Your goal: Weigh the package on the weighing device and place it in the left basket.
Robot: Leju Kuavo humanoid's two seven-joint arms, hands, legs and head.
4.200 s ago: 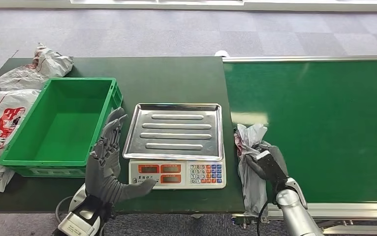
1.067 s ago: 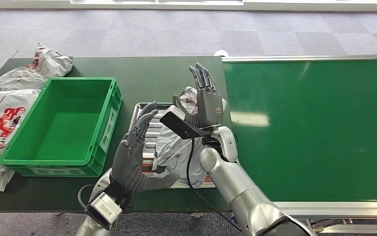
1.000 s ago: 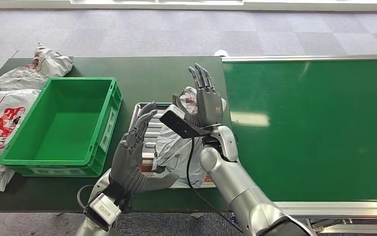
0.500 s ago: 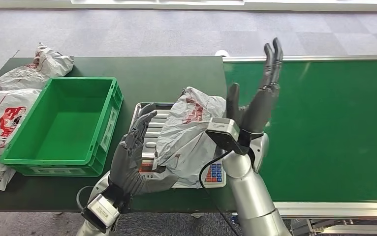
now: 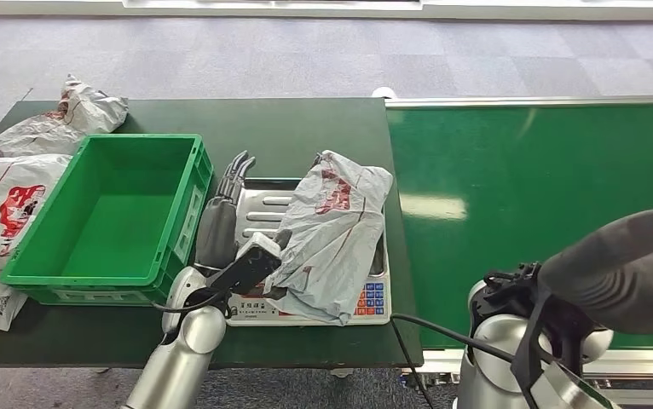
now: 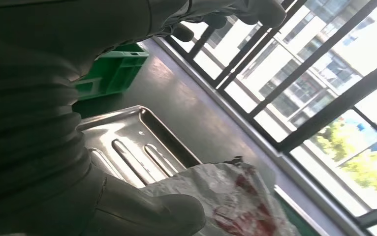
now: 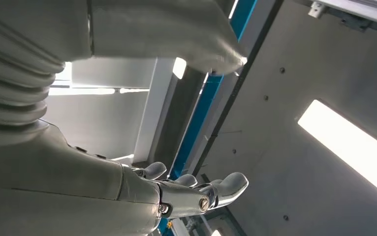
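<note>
Honestly, biggest risk from here: snagging only a loose fold of the package [image 5: 332, 234] and having it slide out halfway to the green basket [image 5: 101, 217]. Crinkly grey plastic mailer, red print on it, soft and slumped, so probably not much firm to grab. Draped across the right part of the scale's steel tray [image 5: 259, 204], one corner hanging down over the keypad [image 5: 372, 300] and part of the display, and hanging a bit past the tray's right edge too. Could mess with the reading if that overhang leans on the scale body instead of the tray. Also a dragged pick could shove the whole scale sideways.

Left hand [image 5: 221, 217] upright in the air at the tray's left edge, just left of the package, between it and the basket wall, fingers straight and apart, gripping nothing; thumb close by the bag's edge in the wrist view, touching or not, can't tell. Right hand [image 5: 626, 268] pulled away over the conveyor, close to the camera, blurry; in its wrist view fingers [image 7: 226, 184] loosely extended, nothing in them.

Basket rim another snag point: fairly tall wall, so a low carry would clip it.
</note>
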